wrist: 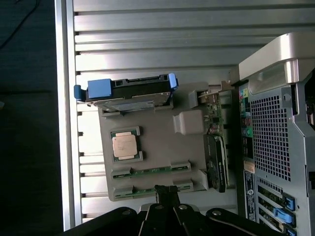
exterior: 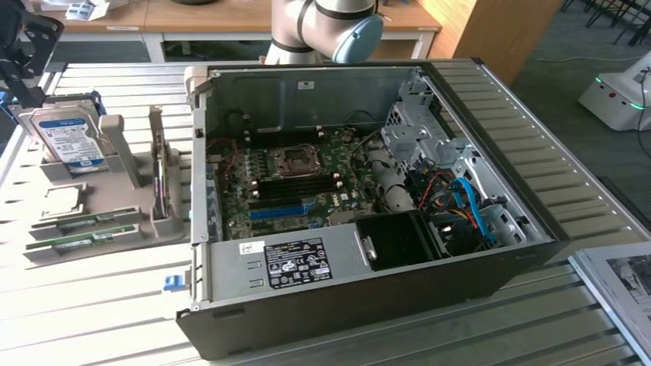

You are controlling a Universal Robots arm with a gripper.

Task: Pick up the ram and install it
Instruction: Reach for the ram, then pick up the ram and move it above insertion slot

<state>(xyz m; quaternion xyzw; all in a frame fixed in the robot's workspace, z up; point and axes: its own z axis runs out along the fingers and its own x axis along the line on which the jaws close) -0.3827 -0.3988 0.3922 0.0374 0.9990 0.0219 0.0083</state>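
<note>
Exterior view high, angled onto open computer case (exterior: 356,305), wrist view past pincer (wrist: 166,190) onto parts tray (wrist: 157,142), tray shared.

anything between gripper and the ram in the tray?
Nothing visible. The shut gripper hangs over the gray tray, its tips well clear of the ram sticks, which lie uncovered in their slots.

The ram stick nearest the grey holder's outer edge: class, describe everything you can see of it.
The ram stick is a long, narrow, thin green circuit board with darker patches along it. It lies lengthwise in a slot of the grey holder, parallel to a second green stick, beside the open computer case. Grey tabs overlap parts of it. The gripper, jaws shut, is well above it, not touching it.
</note>
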